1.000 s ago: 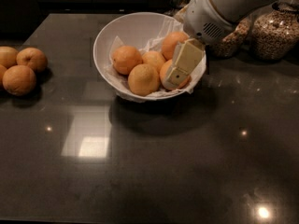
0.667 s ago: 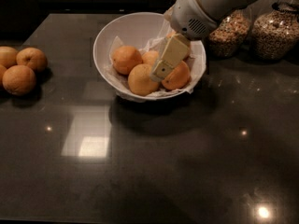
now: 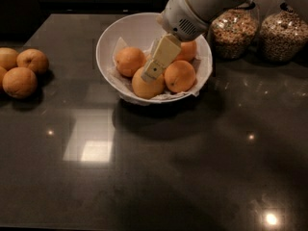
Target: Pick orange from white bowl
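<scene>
Far left of the jaws, loose oranges (image 3: 20,82) lie on the bench (image 3: 154,177), well apart from the work. The gripper (image 3: 152,72) reaches down into the white bowl (image 3: 108,42), its tip on or just over the orange (image 3: 140,88) at the front. A neighbouring orange (image 3: 180,76) sits just right of the jaws. We cannot tell how wide the jaws stand, but they hold nothing. We judge the crowding risky: a jaw may strike the neighbour and roll the fruit away.
</scene>
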Tool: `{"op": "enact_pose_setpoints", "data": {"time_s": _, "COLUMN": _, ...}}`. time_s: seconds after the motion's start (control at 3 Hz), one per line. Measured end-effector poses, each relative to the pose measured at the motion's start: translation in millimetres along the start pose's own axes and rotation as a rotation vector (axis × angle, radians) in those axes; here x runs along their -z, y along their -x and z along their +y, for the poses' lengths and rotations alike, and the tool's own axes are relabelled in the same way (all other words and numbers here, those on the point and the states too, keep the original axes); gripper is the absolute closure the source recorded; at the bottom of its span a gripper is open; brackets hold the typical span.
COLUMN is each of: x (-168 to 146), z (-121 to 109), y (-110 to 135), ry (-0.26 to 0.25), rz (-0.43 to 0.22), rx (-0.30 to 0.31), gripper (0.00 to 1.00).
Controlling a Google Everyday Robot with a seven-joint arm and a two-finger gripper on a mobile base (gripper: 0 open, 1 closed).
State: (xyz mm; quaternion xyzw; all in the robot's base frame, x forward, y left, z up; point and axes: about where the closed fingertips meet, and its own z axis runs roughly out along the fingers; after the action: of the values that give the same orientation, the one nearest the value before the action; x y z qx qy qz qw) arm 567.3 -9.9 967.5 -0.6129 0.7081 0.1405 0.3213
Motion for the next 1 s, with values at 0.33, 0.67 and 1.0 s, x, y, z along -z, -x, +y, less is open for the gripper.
{"op": "enact_pose_setpoints", "data": {"time_s": 0.33, "x": -4, "z": 0, "y": 0, "ry": -0.003, "rz": -0.015, "rx": -0.013, "gripper": 0.0}}
{"op": "enact_pose_setpoints", "data": {"time_s": 0.67, "x": -26, "z": -9, "y": 5, "ry": 0.006, "rz": -0.033, "rx": -0.018, "gripper": 0.0}}
{"op": "enact_pose_setpoints", "data": {"time_s": 1.0, "x": -48, "z": -19, "y": 16, "ry": 0.026, "rz": -0.047, "rx": 0.012, "gripper": 0.04}}
